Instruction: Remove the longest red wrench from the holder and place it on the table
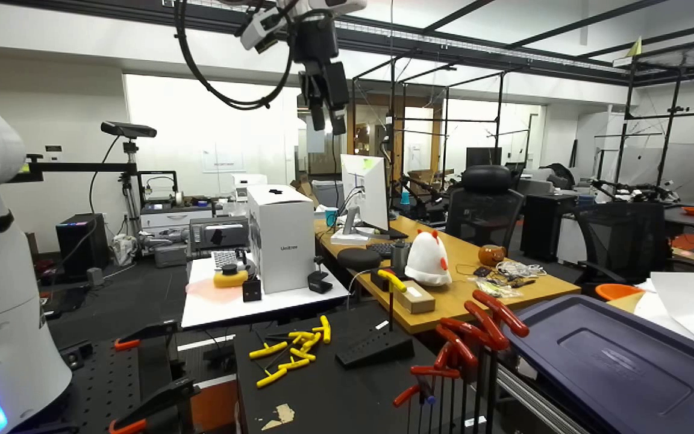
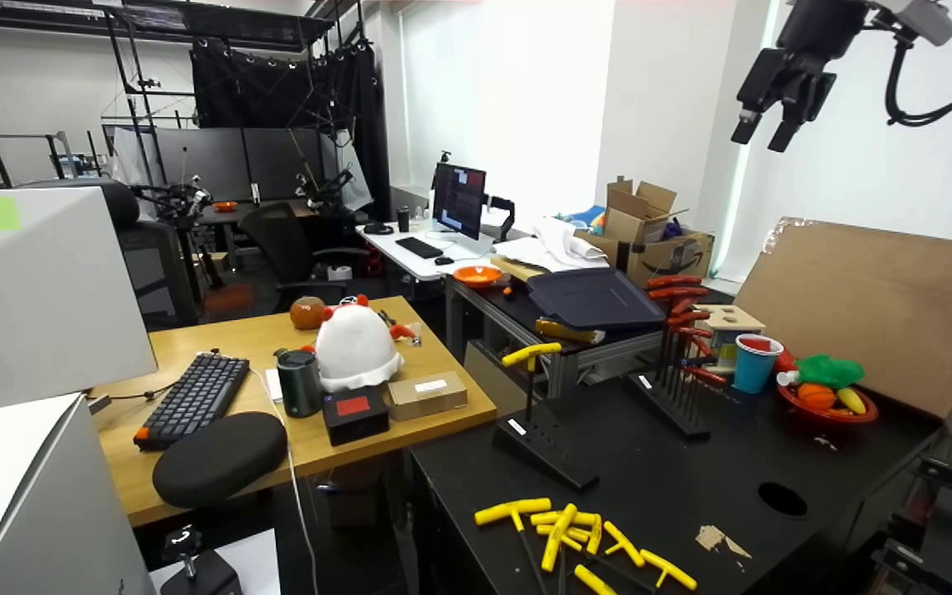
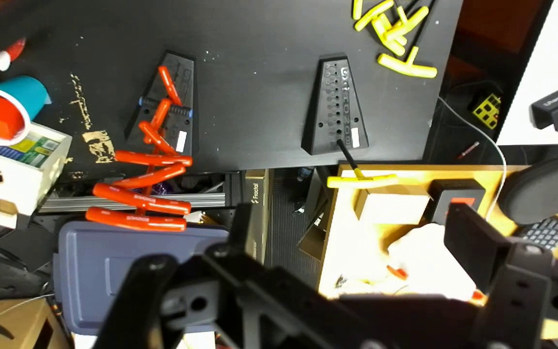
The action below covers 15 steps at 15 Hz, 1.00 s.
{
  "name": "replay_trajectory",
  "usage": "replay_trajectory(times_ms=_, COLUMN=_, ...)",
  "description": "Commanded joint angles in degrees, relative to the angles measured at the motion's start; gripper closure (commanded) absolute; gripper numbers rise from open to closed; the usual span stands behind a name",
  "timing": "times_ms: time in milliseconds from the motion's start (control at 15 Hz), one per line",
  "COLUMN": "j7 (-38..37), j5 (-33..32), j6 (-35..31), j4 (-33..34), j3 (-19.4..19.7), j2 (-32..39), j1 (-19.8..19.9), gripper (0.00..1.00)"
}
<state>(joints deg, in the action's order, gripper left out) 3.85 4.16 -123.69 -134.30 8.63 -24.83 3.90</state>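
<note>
Clearly, the longest red wrench (image 2: 673,282) stands in the holder (image 3: 182,123), rising past a fan of shorter red wrenches (image 3: 153,158). The holder rests close to an edge of the black table (image 3: 259,106). Near the holder are a blue cup (image 2: 753,372) and a pale box (image 3: 24,186), and a bit farther from it a red bowl (image 2: 827,420) (heaped with bright things (image 2: 831,370), green, orange and yellow). Well apart from the holder, on the same table, a second rack (image 3: 347,111) bears one upright yellow wrench (image 3: 362,181). More yellow wrenches (image 3: 405,67) lie loose, even farther from the holder than that rack. Past the rack comes a desk (image 2: 245,339) with a white plush (image 2: 358,345) on it. The gripper (image 2: 763,136) hangs well apart from the holder and higher, its jaws spread wide.
</note>
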Motion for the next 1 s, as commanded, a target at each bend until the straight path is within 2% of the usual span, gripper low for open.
replay_trajectory(times_ms=0, j7=-4.0, j5=3.0, j6=0.5, j4=11.0, j3=-0.5, j2=12.7, j1=0.1, gripper=0.0)
replay_trajectory(times_ms=200, j7=-7.1, j5=5.1, j6=1.0, j4=19.2, j3=-0.3, j2=21.2, j1=1.0, gripper=0.0)
replay_trajectory(times_ms=400, j7=-11.9, j5=4.4, j6=1.3, j4=26.0, j3=-0.2, j2=27.9, j1=2.3, gripper=0.0)
replay_trajectory(times_ms=933, j7=-19.8, j5=6.4, j6=3.0, j4=39.1, j3=1.9, j2=40.8, j1=6.5, gripper=0.0)
